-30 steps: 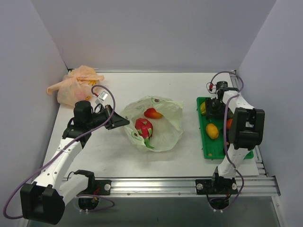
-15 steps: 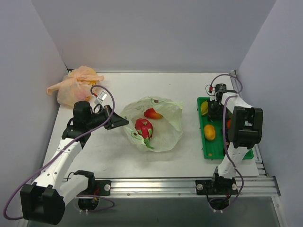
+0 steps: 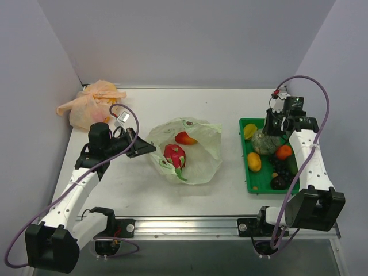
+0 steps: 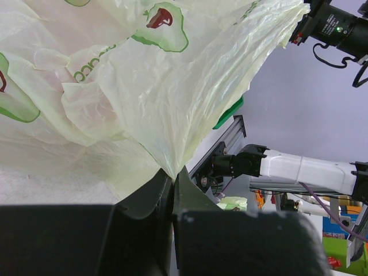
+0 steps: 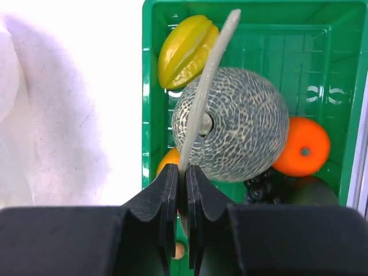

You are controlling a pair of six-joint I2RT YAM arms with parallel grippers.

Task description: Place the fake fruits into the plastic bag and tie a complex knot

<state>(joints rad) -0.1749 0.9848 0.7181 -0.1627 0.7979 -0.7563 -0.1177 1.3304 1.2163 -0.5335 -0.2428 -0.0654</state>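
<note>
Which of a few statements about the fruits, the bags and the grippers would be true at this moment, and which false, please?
1. The right gripper pinches the melon stem. True.
2. The dragon fruit lies in the green tray. False: it rests in the open pale green bag.
3. The left gripper is shut on the pale green bag's edge. True.
4. The starfruit is already bagged. False: it lies in the tray beside the melon.
5. The peach-orange bag sits at the near right. False: it is in the far left corner.
</note>
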